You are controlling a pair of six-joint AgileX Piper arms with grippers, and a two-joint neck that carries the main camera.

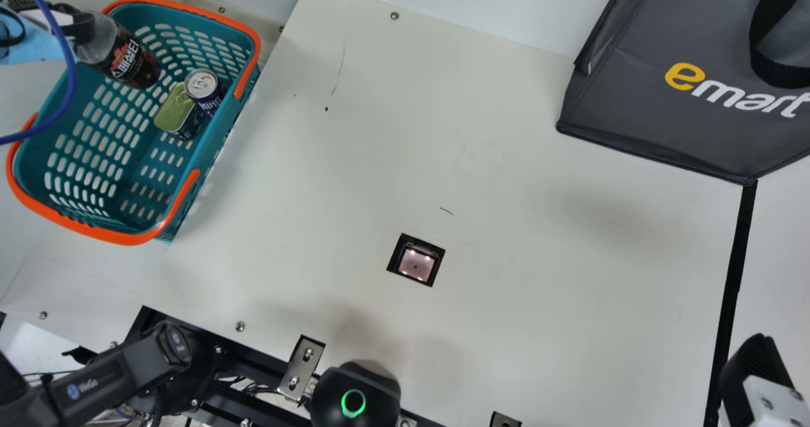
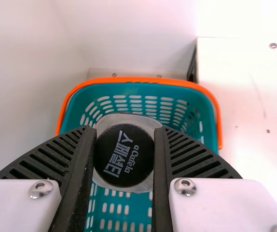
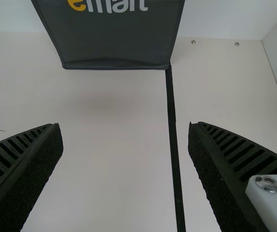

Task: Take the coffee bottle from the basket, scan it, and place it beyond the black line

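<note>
While your left gripper (image 1: 82,27) has its two fingers closed on the cap of the one coffee bottle (image 1: 130,60), your right gripper (image 1: 756,360) stands released at the lower right of the main view, its fingers wide apart with nothing between them. You have that bottle at the single basket (image 1: 158,3), at the upper left of the frame; whether its base touches the basket's floor, you can't quite tell from these angles. Two other items are in the basket: one round can (image 1: 202,85) and one flat tin (image 1: 174,112), side by side near the wall that faces the table (image 1: 506,193).

As for edges, your bottle is close to the wall at the basket's upper left, and one blue cable (image 1: 71,73) crosses in front of the left rim. You have a broad bare stretch of table from the basket across to the one black line (image 1: 737,256), with one scanner window (image 1: 416,264) set into it, just below the middle of the frame. One grey bag (image 1: 633,98) takes up the upper right, its lowest corner at the line's top end, and you get a narrower strip past the line, at the right edge.
</note>
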